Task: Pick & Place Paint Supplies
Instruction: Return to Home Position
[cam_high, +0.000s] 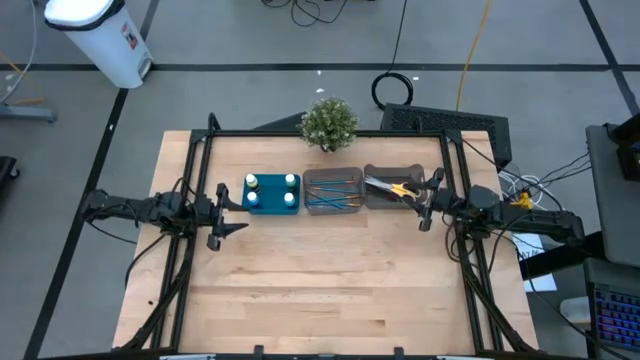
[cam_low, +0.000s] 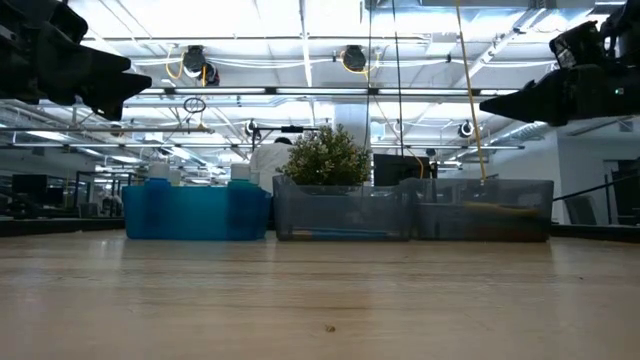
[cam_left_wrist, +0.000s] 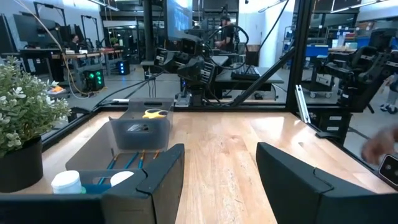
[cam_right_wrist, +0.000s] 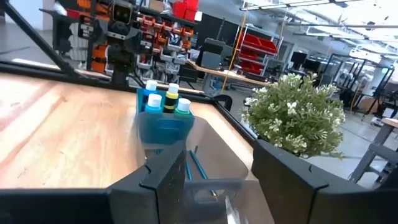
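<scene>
Four small white-capped bottles (cam_high: 270, 192) stand upright in the teal tray (cam_high: 268, 207) at the table's far middle; the right wrist view shows them too (cam_right_wrist: 165, 99). Thin blue sticks (cam_high: 333, 195) lie in the middle grey bin (cam_high: 309, 178). Scissors with yellow handles (cam_high: 398, 187) lie in the right grey bin (cam_high: 372, 172). My left gripper (cam_high: 236, 210) hovers open just left of the tray, above the table (cam_left_wrist: 217, 186). My right gripper (cam_high: 431, 200) hovers open at the right bin's right side (cam_right_wrist: 221, 180). In the low view both grippers (cam_low: 100, 85) (cam_low: 520, 100) hang high over the table.
A small green potted plant (cam_high: 328, 122) stands behind the bins at the far edge. A black frame (cam_high: 300, 133) borders the table's sides. The bare wooden tabletop (cam_high: 330, 280) stretches from the containers to the near edge.
</scene>
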